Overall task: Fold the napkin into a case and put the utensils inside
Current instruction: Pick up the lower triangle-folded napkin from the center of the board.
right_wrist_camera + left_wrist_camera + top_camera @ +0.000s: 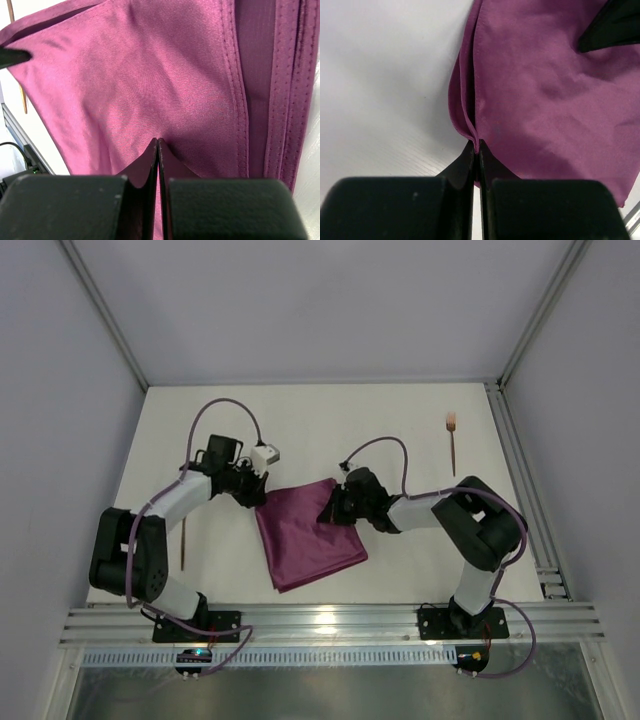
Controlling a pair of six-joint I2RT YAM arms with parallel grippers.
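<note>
The maroon-purple soft cloth napkin point(310, 540) lies near the middle of the white tabletop point(330, 420), doubled into a layered, slightly skewed rectangle; the right wrist view shows several stitched hems stacked along one side. It looks too broad for a utensil case, so I judge the folding partly done, with at least one more fold to come.

The left claw point(258, 492) is pinched tight on the napkin's far left corner, and its wrist view shows the cloth edge running in between the closed fingertips point(470, 155). The right claw point(333, 508) is closed just as narrowly with its tips down on top of the cloth, inward from the right edge.

Neither utensil is in the cloth. The slim copper-coloured metal fork point(452, 440) lies well apart at the far right, near the side rail. A second thin copper-coloured utensil point(183, 540) lies to the left, beside the left arm's lower link.

For moving, the tabletop beyond the napkin gives open room to lift and carry the cloth over. To the right, the fork sits close to the rail, which could crowd a pickup. The near edge is taken up by the arm bases and mounting rail.
</note>
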